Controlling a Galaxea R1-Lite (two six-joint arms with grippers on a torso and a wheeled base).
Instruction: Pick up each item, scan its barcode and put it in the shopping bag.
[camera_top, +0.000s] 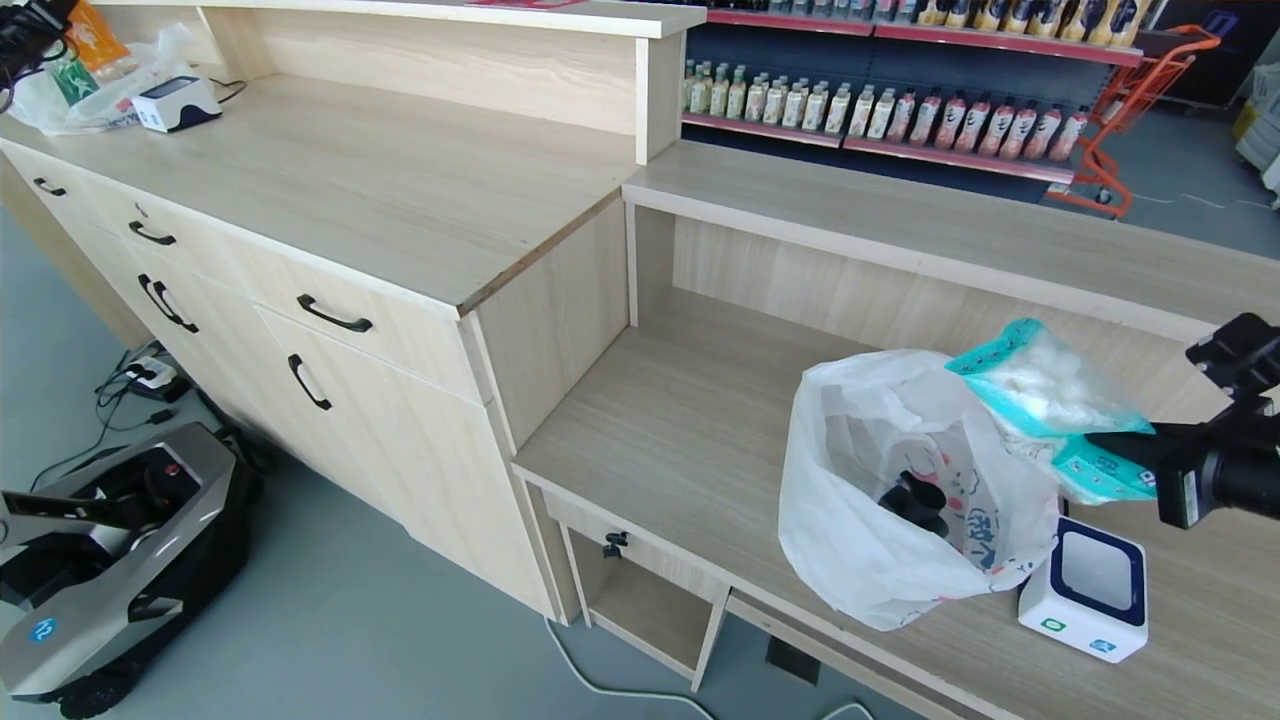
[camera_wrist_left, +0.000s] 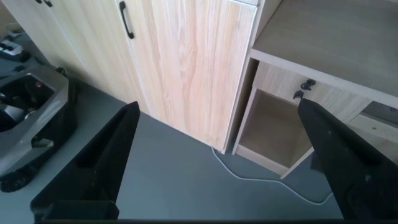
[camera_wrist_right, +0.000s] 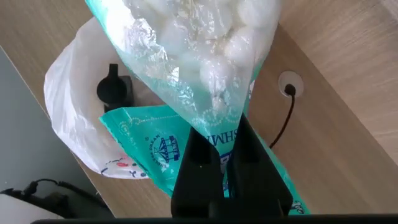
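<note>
Right gripper (camera_top: 1105, 445) (camera_wrist_right: 221, 149): pressed together on the lower printed end of the pack, pinching it.
Pack of marshmallows: teal and clear plastic, held tilted off the counter, at the right-hand rim of the shopping bag.
Shopping bag (camera_top: 860, 500) (camera_wrist_right: 68, 93): white, thin plastic, mouth open, standing on the lower counter (camera_top: 680, 420).
Inside the bag: one black item (camera_top: 912, 500) (camera_wrist_right: 115, 87), kind not readable.
Scanner (camera_top: 1085, 590): white box with dark blue frame, on the counter just beside the bag's right side, near the front edge.
Left gripper (camera_wrist_left: 217, 106): fingers spread wide, nothing between them, hanging over the grey floor in front of the cabinet doors.
Cable hole (camera_wrist_right: 289, 84): round, in the counter top, black lead running into it.
Background: shelf of bottles (camera_top: 880, 110) behind the counter.
</note>
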